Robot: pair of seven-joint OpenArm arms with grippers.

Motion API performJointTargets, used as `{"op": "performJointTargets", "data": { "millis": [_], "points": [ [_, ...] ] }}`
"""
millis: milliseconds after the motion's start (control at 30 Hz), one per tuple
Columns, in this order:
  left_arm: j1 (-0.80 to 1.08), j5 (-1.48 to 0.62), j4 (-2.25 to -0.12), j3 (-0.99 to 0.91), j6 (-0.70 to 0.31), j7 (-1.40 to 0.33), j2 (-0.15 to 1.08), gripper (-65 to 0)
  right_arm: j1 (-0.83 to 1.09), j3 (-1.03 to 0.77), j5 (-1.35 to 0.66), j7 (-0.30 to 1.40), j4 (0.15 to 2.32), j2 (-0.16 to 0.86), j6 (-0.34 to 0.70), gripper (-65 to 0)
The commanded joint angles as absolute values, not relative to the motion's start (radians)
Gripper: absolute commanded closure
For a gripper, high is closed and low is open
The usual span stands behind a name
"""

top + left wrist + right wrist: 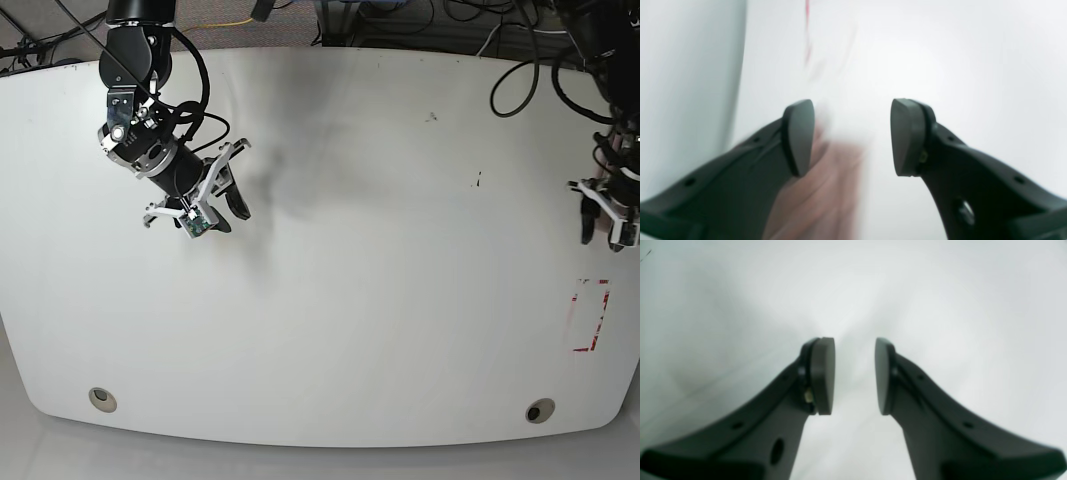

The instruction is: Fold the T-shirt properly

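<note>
The white surface (pixel 380 250) is seen almost whole in the base view. The right gripper (pixel 213 196) is held above the surface near its far left corner, and a soft shadow is cast on the surface just beside it. In the right wrist view the right gripper (pixel 854 376) is seen with its two dark pads (pixel 822 376) parted by a moderate gap. Nothing is held between them, and only bare white surface is seen beyond.

The left gripper (pixel 606 214) is found at the right edge of the surface, about halfway along it, with a red rectangular marking (pixel 590 316) on the surface nearer the front right corner. In the left wrist view the left gripper (pixel 852 136) is shown partly open, its pads (pixel 799 136) set apart, and nothing is clamped between them. This view is heavily blurred.

The T-shirt (pixel 826 190) is made out best in the left wrist view, as a smeared mauve-brown patch of folded cloth low in the picture, behind one pad and reaching partly into the gap. Whether it is touched by that pad cannot be told. A faint red streak (pixel 806 36) is seen above it. In the base view the T-shirt is partly seen behind the left gripper.

Two round fittings (pixel 101 399) are set into the surface near its front corners.
</note>
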State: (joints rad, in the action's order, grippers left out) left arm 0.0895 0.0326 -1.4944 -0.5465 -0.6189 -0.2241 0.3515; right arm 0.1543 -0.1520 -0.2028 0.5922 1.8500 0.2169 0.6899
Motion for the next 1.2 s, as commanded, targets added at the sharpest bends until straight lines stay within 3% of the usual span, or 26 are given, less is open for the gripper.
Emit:
{"op": "performJointTargets", "data": {
  "millis": [0, 233, 533, 767, 933, 1167],
  "points": [
    [0.122, 0.015, -1.555, -0.513, -0.562, -0.114, 0.328, -33.8, 0.189, -0.205, -0.188, 0.464, 1.850, 0.229, 0.696, -19.2],
    [0.262, 0.015, -1.647, -0.392, -0.384, 0.056, 0.209, -33.8, 0.311, -0.326, -0.145, 0.143, 1.764, 0.229, 0.696, -19.2],
    [0.564, 0.015, -1.865, -0.392, -0.378, 0.070, 0.036, -33.8, 0.564, -0.409, -0.159, 0.005, 1.781, 0.213, 0.696, -19.0],
    [0.822, 0.005, -1.937, -0.392, -0.378, 0.074, -0.044, -33.8, 0.765, -0.444, -0.343, -0.004, 1.796, 0.208, 0.697, -18.9],
    [0.964, 0.004, -1.937, -0.380, -0.377, 0.071, -0.053, -28.1, 0.905, -0.452, -0.395, -0.004, 1.796, 0.203, 0.697, -18.9],
    [1.142, 0.005, -1.905, -0.297, -0.374, 0.071, -0.044, -27.4, 1.101, -0.449, -0.394, -0.081, 1.774, 0.113, 0.698, -18.7]
  ]
}}
